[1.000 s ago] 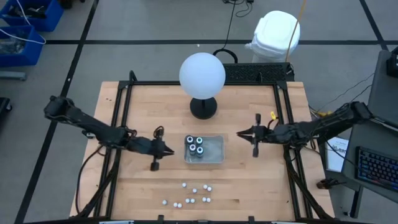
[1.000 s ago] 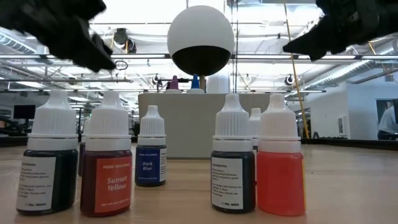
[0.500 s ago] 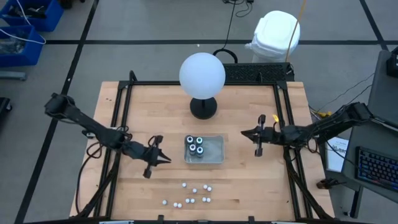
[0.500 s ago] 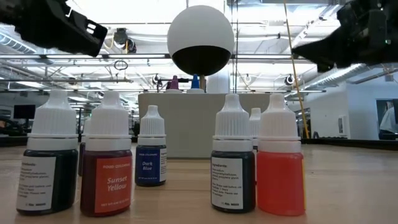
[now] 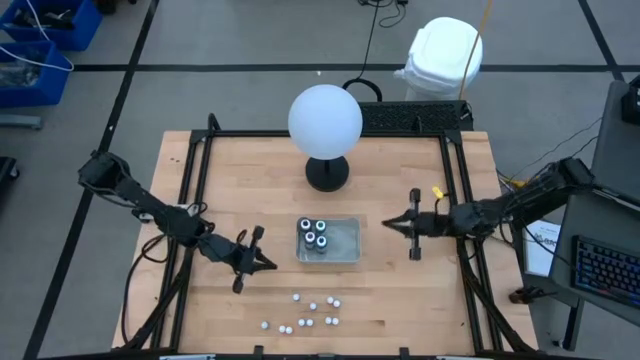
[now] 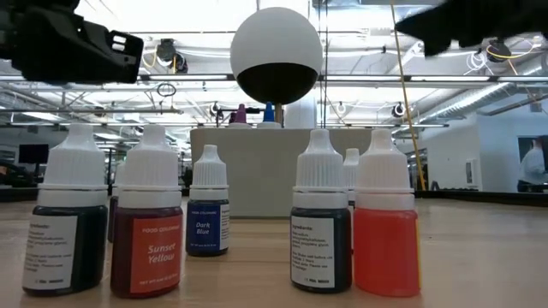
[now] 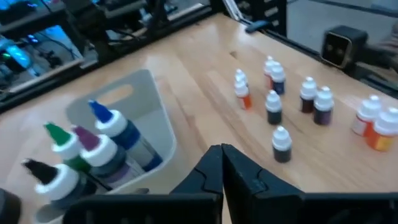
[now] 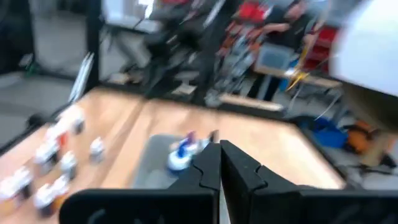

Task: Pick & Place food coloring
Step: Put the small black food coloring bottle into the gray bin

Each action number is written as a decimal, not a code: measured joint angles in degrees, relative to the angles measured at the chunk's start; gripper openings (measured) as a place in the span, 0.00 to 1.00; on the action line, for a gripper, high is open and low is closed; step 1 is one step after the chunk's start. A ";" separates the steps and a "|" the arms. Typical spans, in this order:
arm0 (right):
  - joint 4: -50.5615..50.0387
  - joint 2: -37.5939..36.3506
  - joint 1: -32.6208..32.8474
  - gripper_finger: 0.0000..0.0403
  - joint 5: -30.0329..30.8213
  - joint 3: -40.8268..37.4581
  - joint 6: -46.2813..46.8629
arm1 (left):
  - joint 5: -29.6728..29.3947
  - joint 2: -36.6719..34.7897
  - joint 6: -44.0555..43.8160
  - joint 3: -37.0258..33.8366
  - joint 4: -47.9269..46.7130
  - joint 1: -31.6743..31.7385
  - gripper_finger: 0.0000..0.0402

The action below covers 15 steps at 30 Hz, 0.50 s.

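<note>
1. Clear tray point(image 5: 345, 240): just in front of the white globe lamp point(image 5: 325, 122), centre of the wooden table point(image 5: 400, 290). Position unchanged from a second ago.
2. Larger food coloring bottles point(image 5: 316, 237): upright in the tray's left half, with blue, green, purple and black tips in the left wrist view point(image 7: 99, 152).
3. Small white-capped food coloring bottles point(image 5: 308, 312): loose cluster on the table in front of the tray, well apart from it; none has moved. The low view shows labels "Sunset Yellow" point(image 6: 147, 231) and "Dark Blue" point(image 6: 208, 214).
4. Left gripper point(image 5: 268, 264): fingers pressed together, empty, above the table left of the tray's front corner; over the last second it has dropped back toward the front edge.
5. Right gripper point(image 5: 388, 226): fingers pressed together, empty, right of the tray; it has closed in again after pulling away half a second ago.
</note>
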 joint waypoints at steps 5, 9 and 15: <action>-13.18 13.59 10.51 0.00 7.98 14.99 2.58 | -2.24 -0.54 -3.07 0.02 -0.90 0.06 0.02; -20.19 28.10 17.85 0.00 17.13 26.44 6.94 | -2.55 -0.52 -7.76 0.02 -2.98 0.04 0.01; -29.01 46.12 22.76 0.00 20.47 45.68 11.90 | -2.63 -0.54 -12.91 0.02 -3.29 0.04 0.06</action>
